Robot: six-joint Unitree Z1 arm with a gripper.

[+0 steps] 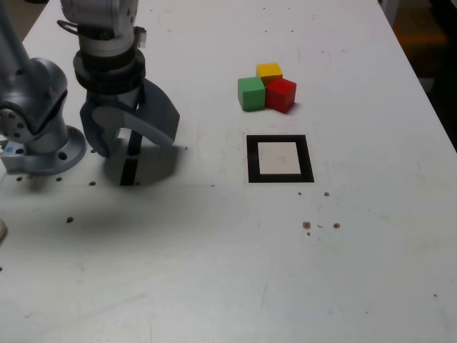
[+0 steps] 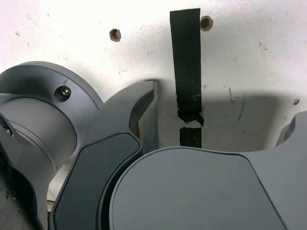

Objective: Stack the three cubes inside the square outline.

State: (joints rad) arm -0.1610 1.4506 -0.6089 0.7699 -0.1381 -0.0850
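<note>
Fingers (image 1: 132, 136) nearest us: spread wide, empty, over black tape strip (image 2: 186, 72). We list green cube (image 1: 250, 93), yellow cube (image 1: 269, 71), red cube (image 1: 281, 94) beyond square outline (image 1: 279, 158), clustered touching.

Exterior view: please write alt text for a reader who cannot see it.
Three cubes, green, yellow and red, sit clustered touching on a white table, just beyond an empty black square outline. At the exterior view's left, the grey arm's gripper hangs open and empty over a black tape strip, well away from the cubes.
</note>
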